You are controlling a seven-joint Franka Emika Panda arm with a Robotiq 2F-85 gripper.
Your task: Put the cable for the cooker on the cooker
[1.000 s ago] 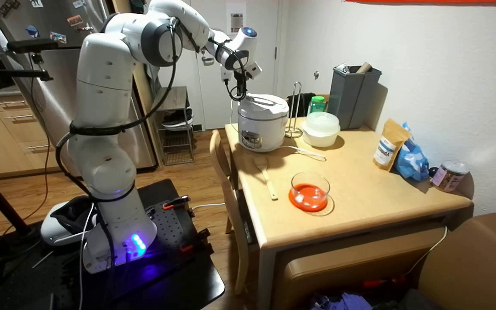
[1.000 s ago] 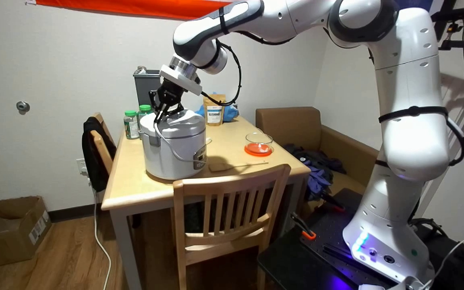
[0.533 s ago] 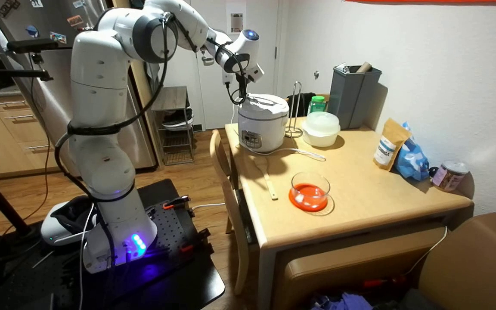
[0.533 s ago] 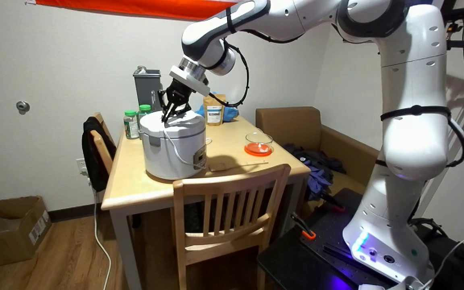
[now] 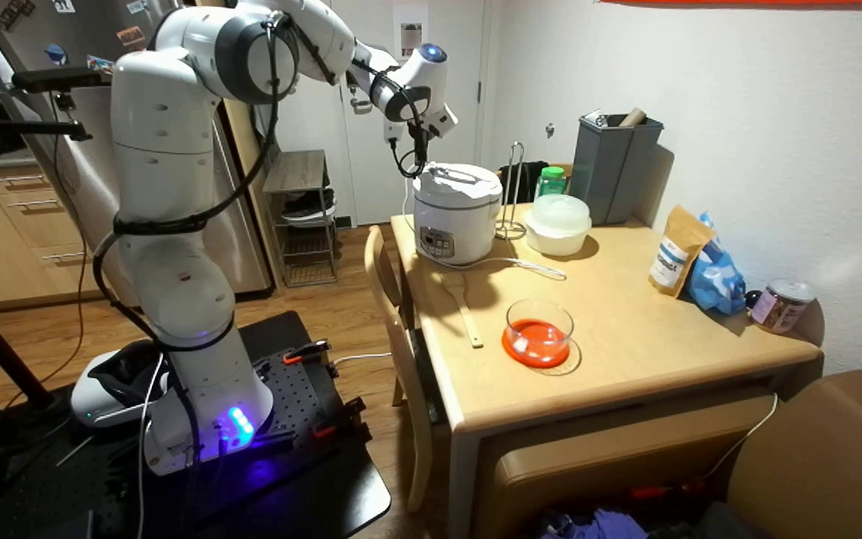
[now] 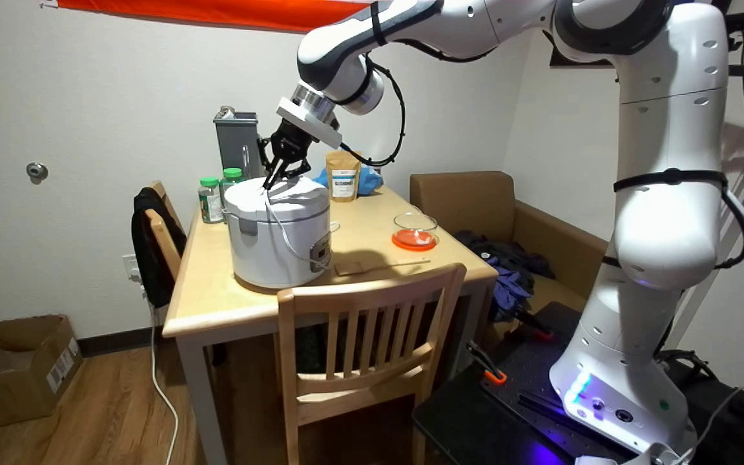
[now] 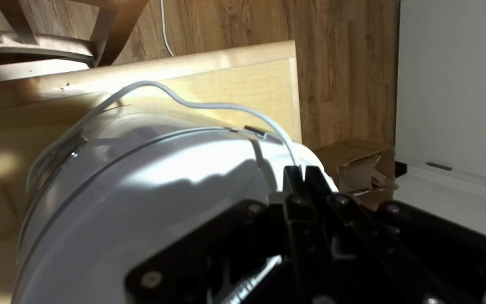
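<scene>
The white cooker [image 5: 459,213] stands on the table corner, with its lid down. It also shows in an exterior view [image 6: 275,252] and fills the lower left of the wrist view [image 7: 163,219]. The pale cable [image 7: 209,104] runs from my fingertips down round the cooker's front. In an exterior view the cable [image 6: 287,239] hangs from the fingertips along the cooker's side; its rest [image 5: 528,263] lies on the table. My gripper [image 7: 303,171] is shut on the cable, and its tips [image 6: 268,186] are at the lid's top edge. The plug end cannot be made out.
A wooden spatula [image 5: 463,311] and a glass bowl with a red base [image 5: 538,340] lie in front of the cooker. A white lidded bowl [image 5: 558,226] and wire stand [image 5: 510,195] are beside it. A chair [image 6: 372,336] stands at the table's edge.
My gripper has moved over the lid, to the right in an exterior view, and slightly up. The cable moved with it; a stretch of it now shows along the cooker's front base.
</scene>
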